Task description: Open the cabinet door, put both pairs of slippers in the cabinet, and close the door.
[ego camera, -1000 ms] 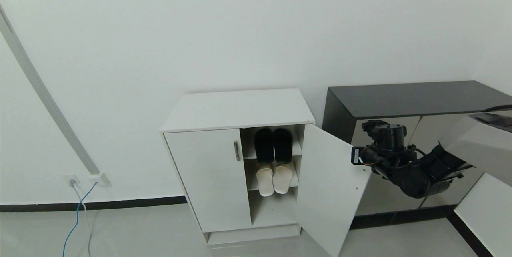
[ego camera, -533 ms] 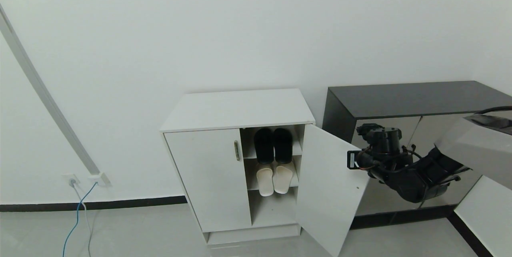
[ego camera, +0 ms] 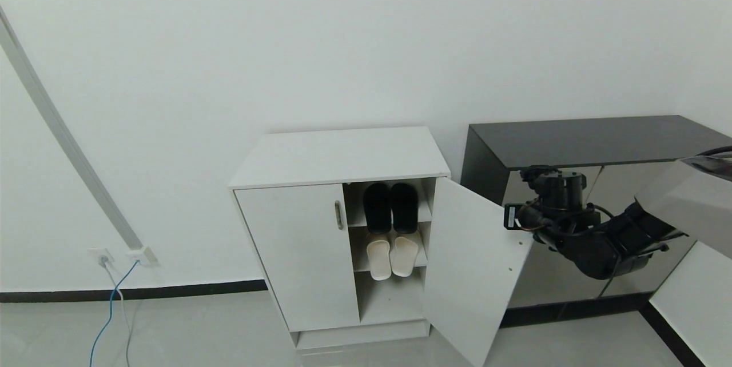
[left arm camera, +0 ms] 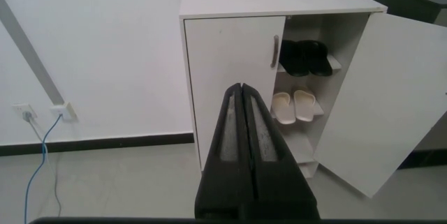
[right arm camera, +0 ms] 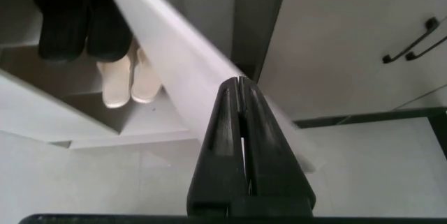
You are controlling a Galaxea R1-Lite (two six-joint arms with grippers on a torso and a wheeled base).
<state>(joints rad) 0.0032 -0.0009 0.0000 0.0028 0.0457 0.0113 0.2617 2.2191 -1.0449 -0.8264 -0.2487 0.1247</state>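
The white cabinet (ego camera: 337, 155) stands against the wall with its right door (ego camera: 472, 264) swung wide open and its left door shut. Black slippers (ego camera: 391, 207) lie on the top shelf and white slippers (ego camera: 392, 256) on the shelf below; the bottom shelf is bare. My right gripper (ego camera: 512, 218) is at the outer face of the open door near its free edge, and its fingers (right arm camera: 230, 112) are shut on nothing. My left gripper (left arm camera: 242, 88) is shut and empty, hanging well back from the cabinet and facing the shut door.
A black-topped sideboard (ego camera: 589, 141) with plain pale fronts stands just right of the cabinet, behind my right arm. A wall socket with cables (ego camera: 103, 258) sits low on the left. Bare floor (ego camera: 171, 332) lies in front of the cabinet.
My right gripper shifted left along with the door's free edge, then came back right and a little up. The door stands about where it was a second ago.
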